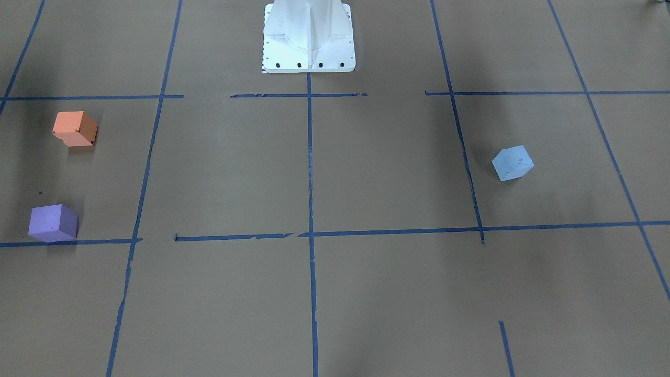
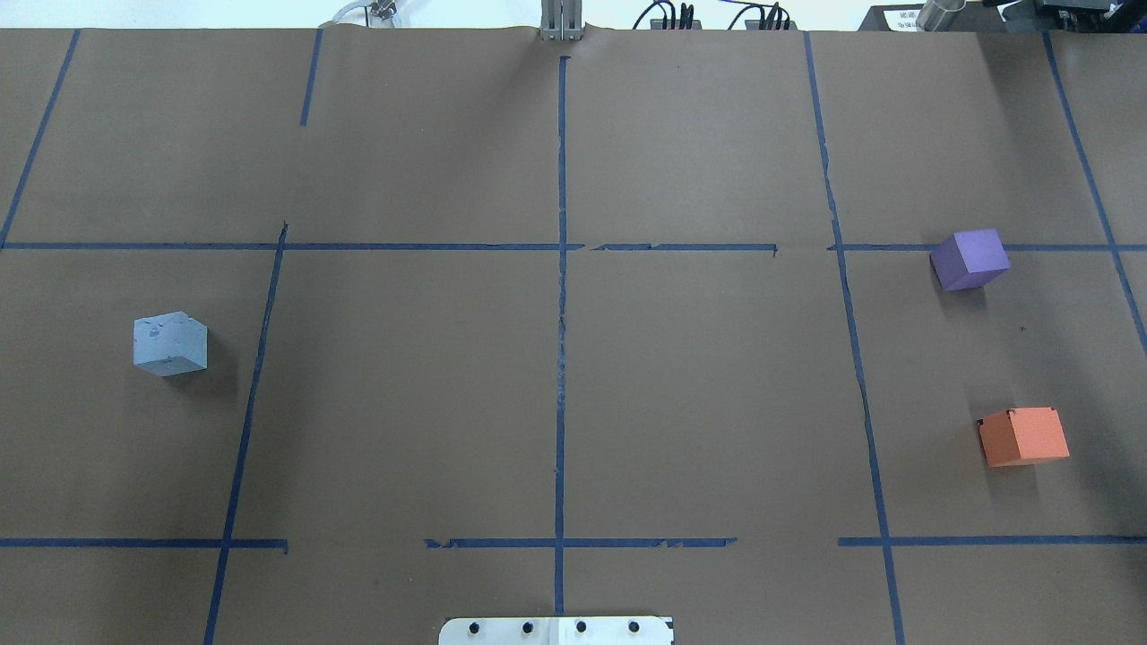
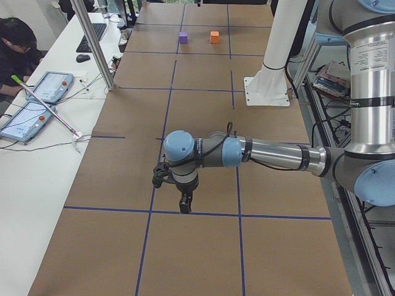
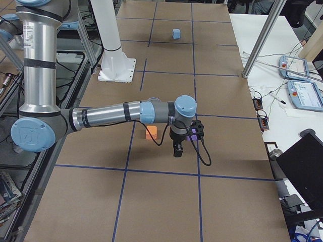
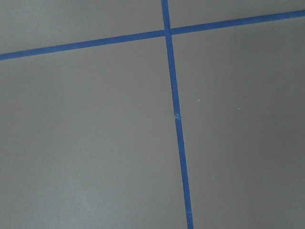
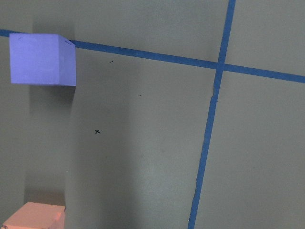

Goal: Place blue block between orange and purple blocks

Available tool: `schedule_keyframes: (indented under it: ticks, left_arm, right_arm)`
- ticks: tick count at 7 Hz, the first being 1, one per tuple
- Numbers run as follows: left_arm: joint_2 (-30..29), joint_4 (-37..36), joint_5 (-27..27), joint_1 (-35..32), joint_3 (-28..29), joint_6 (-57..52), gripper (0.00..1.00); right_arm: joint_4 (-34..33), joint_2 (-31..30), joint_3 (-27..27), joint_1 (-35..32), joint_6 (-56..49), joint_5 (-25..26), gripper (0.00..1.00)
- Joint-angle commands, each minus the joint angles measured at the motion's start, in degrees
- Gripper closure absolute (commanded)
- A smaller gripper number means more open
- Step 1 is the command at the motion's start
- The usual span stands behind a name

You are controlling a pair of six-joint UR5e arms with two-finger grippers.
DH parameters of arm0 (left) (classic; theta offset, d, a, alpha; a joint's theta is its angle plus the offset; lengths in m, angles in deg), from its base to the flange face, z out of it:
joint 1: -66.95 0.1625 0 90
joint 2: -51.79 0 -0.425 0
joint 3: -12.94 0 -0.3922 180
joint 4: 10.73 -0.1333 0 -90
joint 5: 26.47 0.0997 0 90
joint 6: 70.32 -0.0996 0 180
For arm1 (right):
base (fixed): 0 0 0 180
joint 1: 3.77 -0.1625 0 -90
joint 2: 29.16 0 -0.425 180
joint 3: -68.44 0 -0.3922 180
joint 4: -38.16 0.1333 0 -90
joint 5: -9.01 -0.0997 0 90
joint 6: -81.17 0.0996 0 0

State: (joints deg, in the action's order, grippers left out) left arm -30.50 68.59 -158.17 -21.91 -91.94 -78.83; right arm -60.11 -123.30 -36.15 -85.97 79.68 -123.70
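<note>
The pale blue block sits alone on the robot's left half of the table and shows far off in the exterior right view. The orange block and the purple block stand apart on the right half, with a bare gap between them. My left gripper hangs over the table's left end, and I cannot tell if it is open or shut. My right gripper hangs beside the purple block and the orange block, and its state is also unclear. The right wrist view shows the purple and orange blocks.
Brown paper with blue tape lines covers the table. The white robot base stands at the middle of the robot's edge. A side bench with tablets and a metal post lies along the operators' side, where a person sits.
</note>
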Motion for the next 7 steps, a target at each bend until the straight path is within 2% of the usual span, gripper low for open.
schedule_keyframes:
  ticks: [1, 3, 4, 5, 6, 7]
  left_arm:
    - [0.0, 0.4, -0.1, 0.4, -0.1, -0.4, 0.0]
    - [-0.8, 0.6, 0.5, 2.7, -0.8, -0.2, 0.0]
    - [-3.5, 2.7, 0.3, 3.8, -0.5, 0.2, 0.0]
    - [-7.9, 8.1, 0.3, 3.9, 1.6, 0.4, 0.0]
    - [-9.6, 9.2, -0.2, 4.1, 1.8, 2.1, 0.0]
    - [-9.6, 12.1, -0.7, 6.3, 0.7, 14.6, 0.0]
  right_arm:
    - [0.0, 0.0, 0.0, 0.0, 0.1, 0.0, 0.0]
    - [0.0, 0.2, 0.0, 0.0, 0.2, 0.0, 0.0]
    - [0.0, 0.2, 0.0, 0.0, 0.2, -0.1, 0.0]
    - [0.0, 0.2, 0.0, 0.0, 0.2, -0.1, 0.0]
    - [0.0, 0.2, 0.0, 0.0, 0.2, -0.1, 0.0]
    - [0.0, 0.2, 0.0, 0.0, 0.3, -0.1, 0.0]
